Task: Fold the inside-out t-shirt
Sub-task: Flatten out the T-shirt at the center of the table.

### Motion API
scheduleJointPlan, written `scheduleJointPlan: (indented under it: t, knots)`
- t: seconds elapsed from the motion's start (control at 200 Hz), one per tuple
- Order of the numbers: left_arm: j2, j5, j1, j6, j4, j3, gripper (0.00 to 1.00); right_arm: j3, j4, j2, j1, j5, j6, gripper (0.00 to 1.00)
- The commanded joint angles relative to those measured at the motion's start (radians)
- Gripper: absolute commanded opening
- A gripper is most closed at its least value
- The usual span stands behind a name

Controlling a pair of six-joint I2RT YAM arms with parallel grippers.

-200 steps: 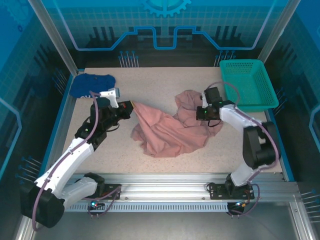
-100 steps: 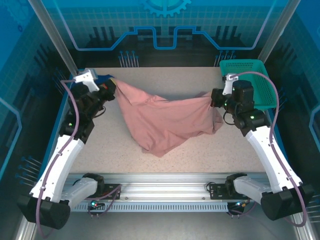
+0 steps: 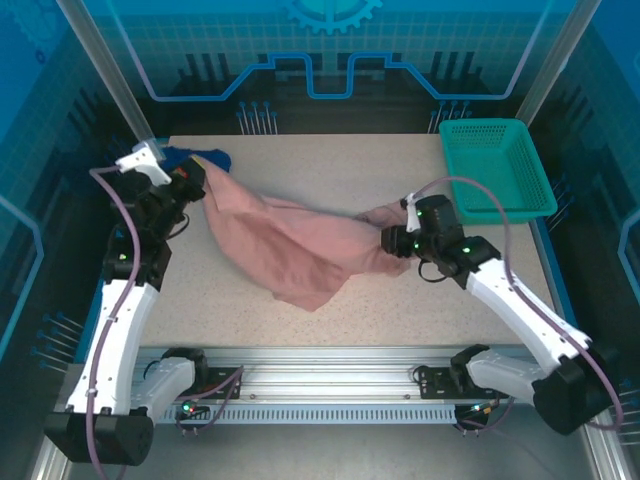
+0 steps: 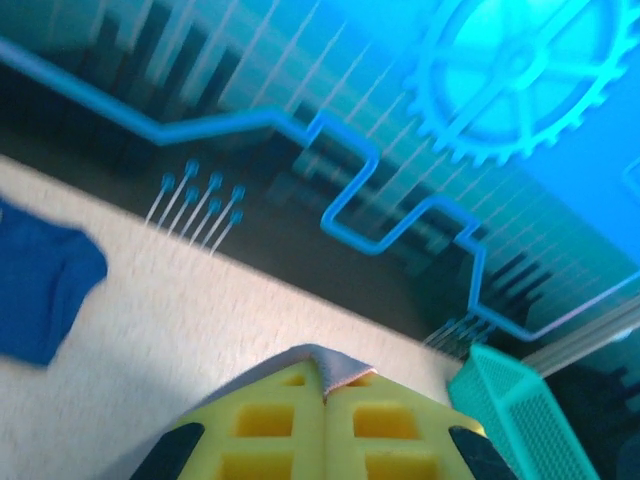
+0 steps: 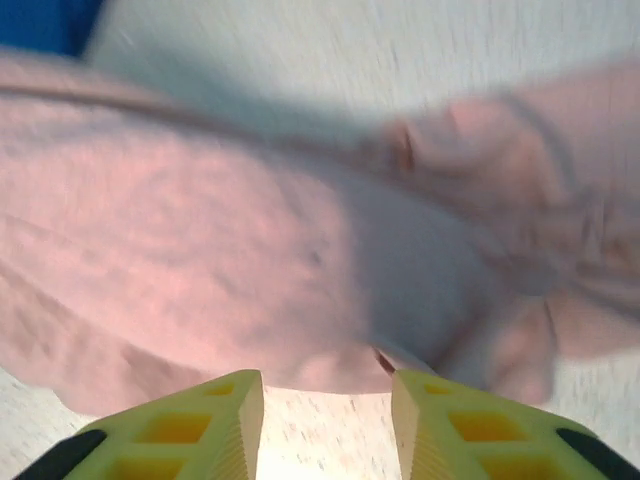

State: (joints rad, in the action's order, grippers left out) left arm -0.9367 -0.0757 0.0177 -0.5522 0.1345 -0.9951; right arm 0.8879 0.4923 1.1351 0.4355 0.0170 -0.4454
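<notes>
- Salmon-pink cloth, the inside-out t-shirt (image 3: 290, 250), lay stretched across the middle of the worktop (image 3: 330, 165). One end was lifted toward the far-left corner and the other was bunched right of centre.
- The left end effector (image 3: 198, 186) was clamped on a corner of the shirt, a sliver of fabric pinched between its yellow fingers (image 4: 270, 420).
- The right end effector (image 3: 390, 240) sat at the bunched end, jaws apart and holding nothing.
- Spreading appeared to be the step in hand. The right side would need a firm pinch on a single hem corner, not the wad. An even pull away from the left grip could then flatten the shirt, clear of the dark blue garment (image 3: 195, 157).
</notes>
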Motion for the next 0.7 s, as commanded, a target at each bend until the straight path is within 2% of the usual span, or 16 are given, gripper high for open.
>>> scheduleJointPlan:
  t: [0.0,0.125,0.27,0.415,0.69]
  knots:
    - [0.005,-0.056,0.010,-0.030,0.007,0.077,0.00,-0.041,0.049,0.009,-0.026,0.015,0.017,0.45]
    - [0.005,-0.077,0.009,-0.035,-0.006,0.113,0.00,-0.073,0.028,0.067,-0.039,0.000,0.020,0.46]
    - [0.003,-0.085,0.010,-0.031,-0.014,0.118,0.00,-0.106,-0.030,0.142,0.026,-0.014,0.004,0.51]
    - [-0.004,-0.091,0.010,-0.033,-0.026,0.127,0.00,-0.112,-0.092,0.241,0.035,0.022,0.002,0.51]
    - [-0.004,-0.094,0.010,-0.029,-0.026,0.127,0.00,-0.055,-0.215,0.410,0.034,0.008,0.016,0.50]
